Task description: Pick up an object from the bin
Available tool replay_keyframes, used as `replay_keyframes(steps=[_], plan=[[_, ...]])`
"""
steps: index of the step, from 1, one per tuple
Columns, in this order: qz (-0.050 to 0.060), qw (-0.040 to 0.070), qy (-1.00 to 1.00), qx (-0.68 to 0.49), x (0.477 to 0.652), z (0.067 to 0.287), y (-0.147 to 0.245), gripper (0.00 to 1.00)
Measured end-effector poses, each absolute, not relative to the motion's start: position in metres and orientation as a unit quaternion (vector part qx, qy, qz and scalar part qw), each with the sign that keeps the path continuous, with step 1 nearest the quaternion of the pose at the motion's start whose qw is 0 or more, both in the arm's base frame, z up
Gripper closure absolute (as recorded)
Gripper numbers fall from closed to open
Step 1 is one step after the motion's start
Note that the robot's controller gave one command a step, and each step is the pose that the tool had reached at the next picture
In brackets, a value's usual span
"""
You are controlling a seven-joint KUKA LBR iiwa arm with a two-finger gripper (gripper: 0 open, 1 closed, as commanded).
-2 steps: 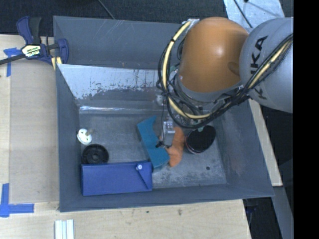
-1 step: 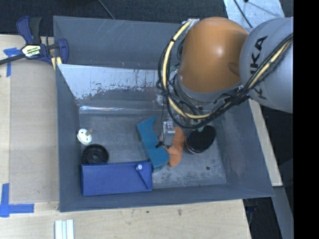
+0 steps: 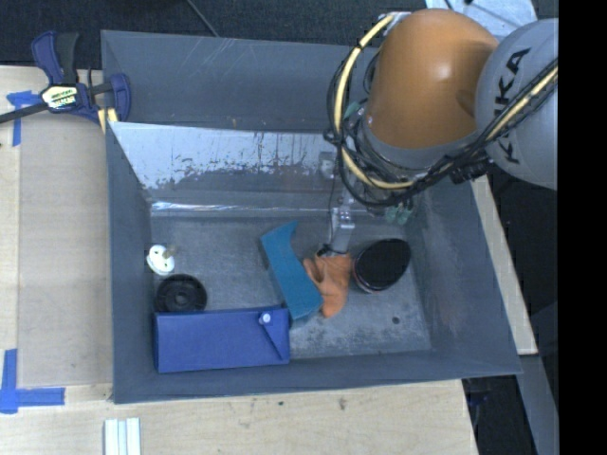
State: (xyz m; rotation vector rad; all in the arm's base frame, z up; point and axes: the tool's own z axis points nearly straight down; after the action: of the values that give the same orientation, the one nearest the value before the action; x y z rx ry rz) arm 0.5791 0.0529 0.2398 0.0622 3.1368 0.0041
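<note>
Down near the middle of the grey metal bin (image 3: pixel 128 254) lay a long blue-green block (image 3: pixel 287 271), set on a slant. The tool (image 3: pixel 330 248) hung just to the right of the block's upper half, with its tip at the top edge of a crumpled orange thing (image 3: pixel 332 287) that looked like cloth. The orange thing lay against the block's right side, touching it. I could not tell whether the tool touched the orange thing or only hovered over it, nor whether the tool was open or closed.

Farther right of the block, just beyond the orange thing and close against it, sat a round black lid (image 3: pixel 382 264). Below and to the left of the block, a flat dark-blue box (image 3: pixel 213 341) lay along the bin's near wall, and its right end met the block's lower end. Well apart to the left of the block was a small black round thing (image 3: pixel 180 295), and just above that was a small white thing (image 3: pixel 159 259). Above and to the right of the block, the arm's orange cover (image 3: pixel 427 69), ringed with looped cables (image 3: pixel 338 88), loomed over the bin's far right corner.
</note>
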Motion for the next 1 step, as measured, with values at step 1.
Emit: replay_keyframes(steps=[1], plan=[[-0.002, 0.002, 1.0, 0.01, 0.6037, 0.2407, 0.0333, 0.0]])
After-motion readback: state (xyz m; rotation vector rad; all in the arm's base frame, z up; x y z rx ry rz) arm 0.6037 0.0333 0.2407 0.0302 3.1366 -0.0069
